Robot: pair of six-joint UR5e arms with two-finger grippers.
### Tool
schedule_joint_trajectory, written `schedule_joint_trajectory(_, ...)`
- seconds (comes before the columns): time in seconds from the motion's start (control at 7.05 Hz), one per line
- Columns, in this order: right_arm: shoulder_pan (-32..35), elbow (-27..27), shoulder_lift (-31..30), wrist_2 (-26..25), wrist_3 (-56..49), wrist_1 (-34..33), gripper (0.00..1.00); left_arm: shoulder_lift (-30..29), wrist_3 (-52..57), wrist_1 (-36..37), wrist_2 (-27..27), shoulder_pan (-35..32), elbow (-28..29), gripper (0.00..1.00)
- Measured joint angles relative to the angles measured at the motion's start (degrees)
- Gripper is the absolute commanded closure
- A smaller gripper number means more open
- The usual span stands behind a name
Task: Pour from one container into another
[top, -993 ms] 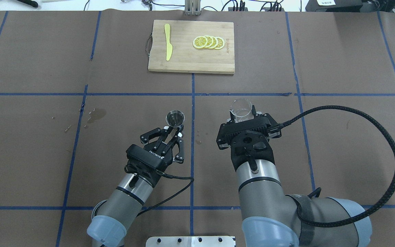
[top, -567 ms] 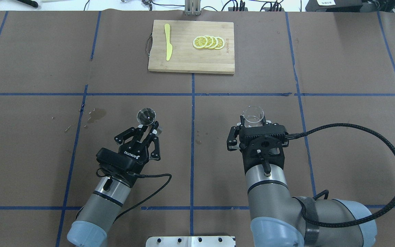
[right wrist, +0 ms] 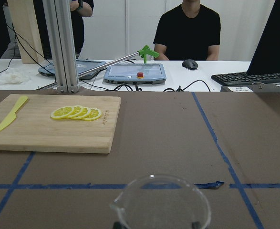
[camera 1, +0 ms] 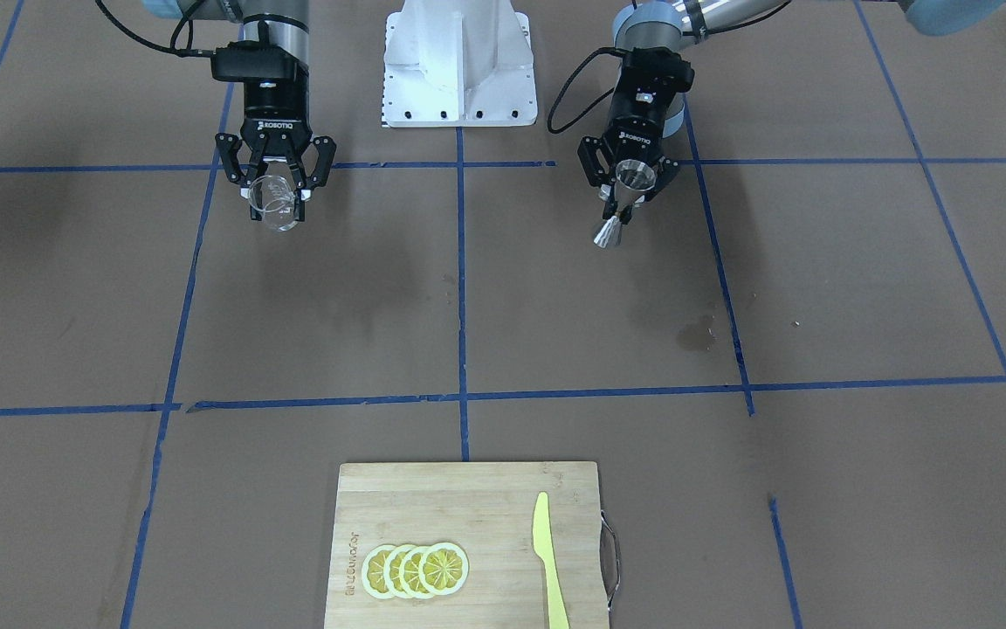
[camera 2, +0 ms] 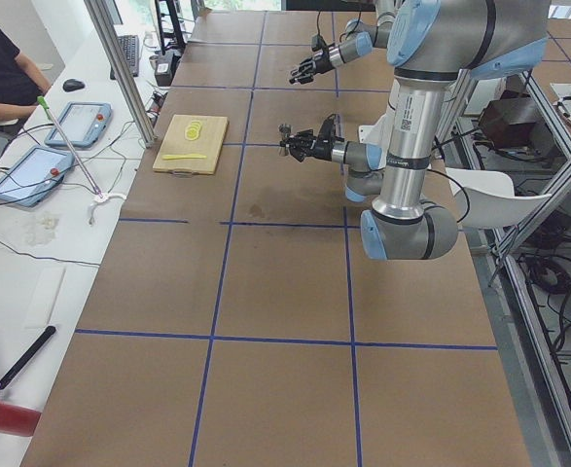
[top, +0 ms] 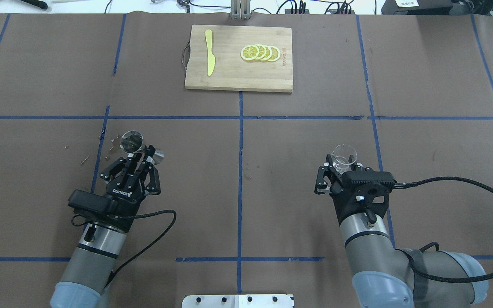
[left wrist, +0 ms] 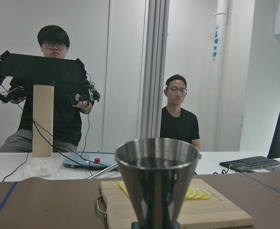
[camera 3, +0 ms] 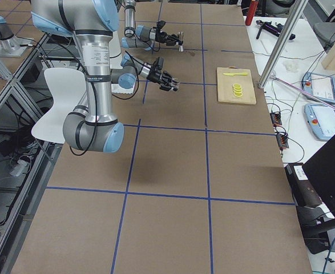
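Drawn wider apart | left claw (top: 140, 155) pinching jigger (top: 132, 141) | right claw (top: 343, 166) pinching glass cup (top: 344, 154) | cutting board (top: 229, 75) well beyond

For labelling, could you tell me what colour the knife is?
Yellow; the knife shows best in the overhead view.

I'm working in a robotics lab: blue-taped tabletop (top: 306, 192), aluminium post (right wrist: 66, 43), control tablet (right wrist: 135, 73), keyboard (right wrist: 252, 78), a person (left wrist: 179, 121) watching nearby.

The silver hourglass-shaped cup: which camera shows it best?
The front-facing view: the silver cup shows whole, both cones and the waist. The left wrist camera shows only its upper cone. Overhead shows it foreshortened, and the side views show it tiny.
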Motion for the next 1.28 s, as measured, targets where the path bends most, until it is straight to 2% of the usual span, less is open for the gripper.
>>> schedule_joint_trajectory(0.28, 0.0, -2.9, -2.8, -1.4, 0.5, 3.0, 1.0, 5.7, 0.1, -1.9, 2.2, 0.0, -3.8, 1.0)
schedule_joint_trajectory(0.71, 0.1, -3.4, -4.3, -1.8, 0.8, 3.4, 1.0, 14.2, -0.6, -6.0, 3.2, 0.1, -5.0, 1.0)
schedule_joint_trajectory(0.99, 0.1, -3.4, -4.3, -1.8, 0.8, 3.4, 1.0, 22.5, -3.1, -8.4, 3.2, 0.0, -3.7, 1.0)
schedule_joint_trajectory(1.28, 0.1, -3.3, -4.2, -1.8, 0.8, 3.4, 1.0, 29.9, -8.0, -9.7, 2.9, -0.2, 0.6, 1.0)
